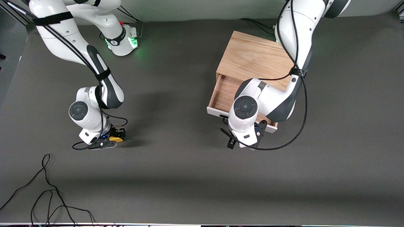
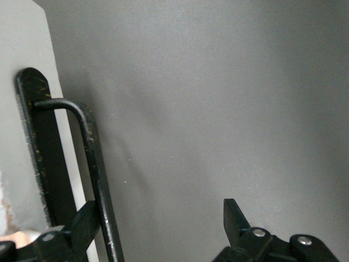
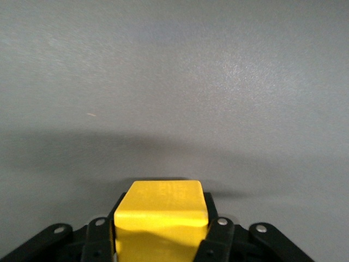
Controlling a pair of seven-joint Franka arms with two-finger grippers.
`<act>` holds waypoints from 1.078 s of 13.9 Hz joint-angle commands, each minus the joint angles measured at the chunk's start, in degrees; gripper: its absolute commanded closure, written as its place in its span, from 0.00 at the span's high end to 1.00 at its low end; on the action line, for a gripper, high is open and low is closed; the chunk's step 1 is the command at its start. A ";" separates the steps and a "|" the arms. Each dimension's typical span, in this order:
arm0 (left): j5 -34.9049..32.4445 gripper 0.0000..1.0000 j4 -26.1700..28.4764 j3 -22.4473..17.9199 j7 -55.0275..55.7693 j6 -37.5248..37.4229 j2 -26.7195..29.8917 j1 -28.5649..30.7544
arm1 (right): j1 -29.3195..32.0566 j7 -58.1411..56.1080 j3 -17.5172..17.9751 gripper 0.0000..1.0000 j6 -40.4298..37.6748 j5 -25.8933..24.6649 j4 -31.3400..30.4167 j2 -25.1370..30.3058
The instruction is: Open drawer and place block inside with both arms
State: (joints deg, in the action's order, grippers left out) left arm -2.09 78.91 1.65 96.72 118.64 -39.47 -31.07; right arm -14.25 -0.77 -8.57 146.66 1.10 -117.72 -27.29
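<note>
The drawer (image 1: 224, 92) stands pulled out of the light oak box (image 1: 252, 56), and the part of its wooden floor that shows is bare. Its white front panel (image 1: 213, 111) carries the black bar handle (image 2: 94, 164). My left gripper (image 1: 243, 142) is low in front of that panel. In the left wrist view it (image 2: 158, 218) is open, with the handle bar just inside one finger (image 2: 82, 224). My right gripper (image 1: 114, 137) is low at the table toward the right arm's end, shut on the yellow block (image 1: 116, 139). In the right wrist view the block (image 3: 161, 204) sits between the fingers (image 3: 214, 232).
Loose black cables (image 1: 47, 189) lie on the dark table near the front edge at the right arm's end. The right arm's green-lit base (image 1: 125, 41) stands at the back. The left arm's forearm reaches over the open drawer.
</note>
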 commanded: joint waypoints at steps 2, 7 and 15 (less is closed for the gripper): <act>-0.99 1.00 -3.23 -0.16 -0.12 1.07 -1.32 -0.05 | -0.69 -0.90 -0.31 0.19 -15.04 0.13 6.60 5.83; -2.04 1.00 -17.53 -2.09 -7.65 -14.62 1.84 2.84 | -0.42 -0.81 -0.66 0.19 -41.59 0.13 26.10 6.99; -1.43 1.00 -18.45 -2.09 -61.29 -38.29 15.90 18.39 | -7.25 18.39 -0.22 0.20 -58.77 11.20 47.84 6.29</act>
State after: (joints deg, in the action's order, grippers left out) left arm -3.68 58.50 -0.61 50.19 83.59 -26.92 -15.97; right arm -17.08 8.93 -8.39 89.45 10.74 -74.24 -19.30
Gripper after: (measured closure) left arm 0.000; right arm 0.454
